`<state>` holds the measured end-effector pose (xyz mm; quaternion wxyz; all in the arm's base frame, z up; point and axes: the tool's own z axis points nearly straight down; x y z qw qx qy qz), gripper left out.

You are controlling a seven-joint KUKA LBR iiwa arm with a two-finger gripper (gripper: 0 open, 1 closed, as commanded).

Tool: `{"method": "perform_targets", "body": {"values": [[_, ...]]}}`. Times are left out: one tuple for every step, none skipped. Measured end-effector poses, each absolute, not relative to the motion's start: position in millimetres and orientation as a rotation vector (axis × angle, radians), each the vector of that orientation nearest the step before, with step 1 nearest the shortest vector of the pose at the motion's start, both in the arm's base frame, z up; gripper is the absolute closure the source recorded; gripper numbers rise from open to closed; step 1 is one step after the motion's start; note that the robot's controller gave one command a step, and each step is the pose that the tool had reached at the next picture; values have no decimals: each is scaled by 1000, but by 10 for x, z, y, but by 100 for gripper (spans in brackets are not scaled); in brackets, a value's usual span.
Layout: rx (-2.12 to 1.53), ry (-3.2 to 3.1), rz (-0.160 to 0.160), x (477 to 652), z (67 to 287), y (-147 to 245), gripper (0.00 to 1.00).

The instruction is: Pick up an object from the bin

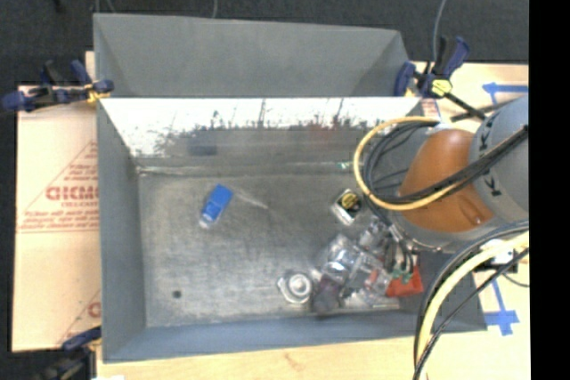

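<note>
My gripper (pixel 358 265) is low in the bin's front right corner, just below the arm's orange cover. It hangs over a small heap there. A white round cap-like piece (pixel 296 286) lies just left of it. Right below the gripper lies a dark object (pixel 326 302), and a red piece (pixel 407 282) sits at the gripper's right. A small white thing with yellow and black marks (pixel 346 206) lies a little behind the gripper. Whether anything is between the fingers cannot be made out.
A small blue block (pixel 215 203) lies alone on the bin floor at centre left, well away from the gripper. The arm with its cables covers the bin's right side.
</note>
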<state>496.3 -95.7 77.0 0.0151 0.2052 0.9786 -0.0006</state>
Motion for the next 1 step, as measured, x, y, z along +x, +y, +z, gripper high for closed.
{"method": "perform_targets", "body": {"values": [[464, 3099, 0, 4764, 2119, -1012, 100]]}}
